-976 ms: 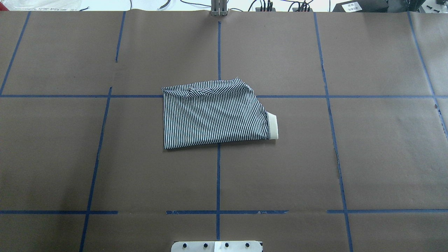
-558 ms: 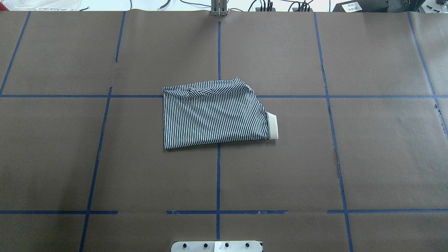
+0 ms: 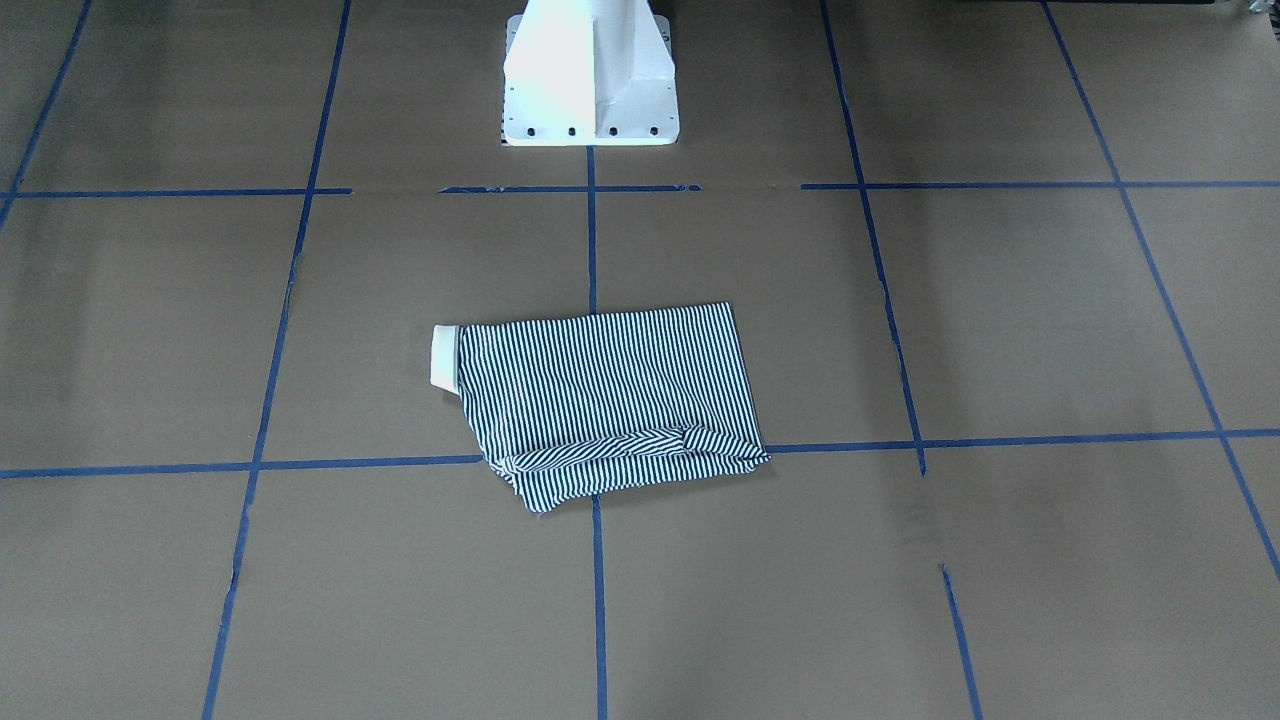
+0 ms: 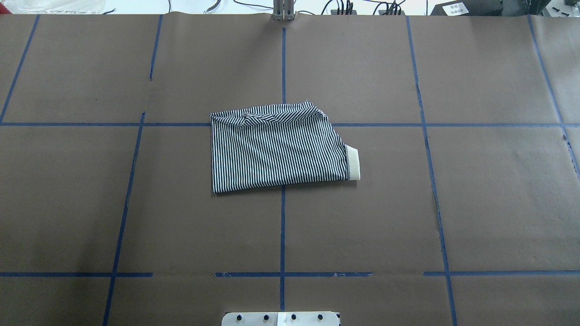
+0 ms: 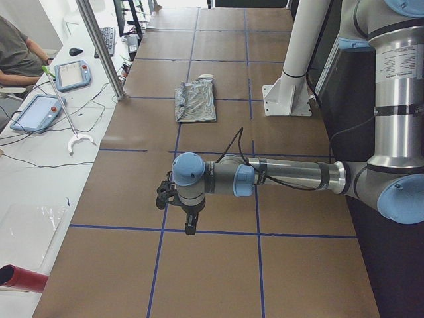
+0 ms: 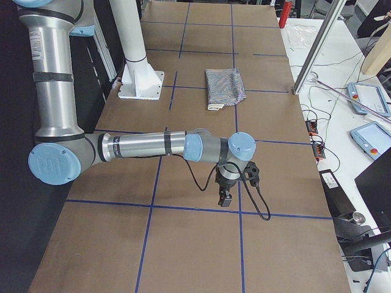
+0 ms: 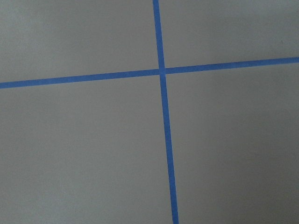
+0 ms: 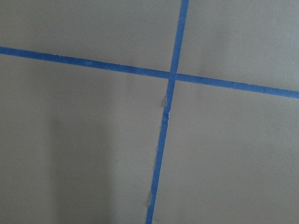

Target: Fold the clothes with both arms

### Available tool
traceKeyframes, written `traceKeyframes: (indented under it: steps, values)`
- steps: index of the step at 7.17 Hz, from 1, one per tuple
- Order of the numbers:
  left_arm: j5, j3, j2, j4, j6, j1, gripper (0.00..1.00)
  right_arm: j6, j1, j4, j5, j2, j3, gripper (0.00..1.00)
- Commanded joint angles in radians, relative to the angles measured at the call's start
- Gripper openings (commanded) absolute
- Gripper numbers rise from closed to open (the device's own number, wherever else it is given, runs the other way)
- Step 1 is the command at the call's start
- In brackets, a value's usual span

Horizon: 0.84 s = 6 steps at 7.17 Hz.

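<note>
front-facing view: i see the striped polo shirt (image 3: 610,395) lying folded and flat on the brown surface (image 3: 1000,320). it lies across a blue tape line (image 3: 591,250), with its cream edge (image 3: 443,356) sticking out toward the view's left. the white pedestal (image 3: 588,80) stands well apart from it.

overhead view: the shirt (image 4: 276,151) sits near the centre, cream edge (image 4: 353,164) on the view's right.

left-end view: my left arm (image 5: 285,175) reaches well above the surface, well apart from the shirt (image 5: 197,101). the left fingers (image 5: 190,225) point down, and i cannot tell whether they are parted or closed.

right-end view: the right arm (image 6: 146,146) hangs likewise, well apart from the shirt (image 6: 223,87). the right fingers (image 6: 223,198) point down, and again i cannot tell.

wrist views: each looks down on a tape cross (image 7: 161,71) (image 8: 172,74).
</note>
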Motion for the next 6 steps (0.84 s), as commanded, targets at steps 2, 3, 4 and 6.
traceKeyframes:
  steps: [2,3,4,6]
  values:
    - [-0.004,-0.046,0.0,0.065,0.002,-0.001,1.0,-0.001,-0.003,0.001,-0.001,-0.001,-0.009,1.0]
    - [-0.004,-0.061,0.0,0.067,0.004,-0.001,1.0,-0.001,-0.001,0.001,0.0,-0.001,0.0,1.0]
    - [-0.004,-0.054,-0.001,0.065,0.004,-0.001,1.0,0.002,-0.001,0.045,0.002,-0.005,-0.004,1.0]
    - [-0.004,-0.06,-0.003,0.064,0.005,-0.001,1.0,0.059,-0.001,0.108,0.005,-0.013,-0.012,1.0]
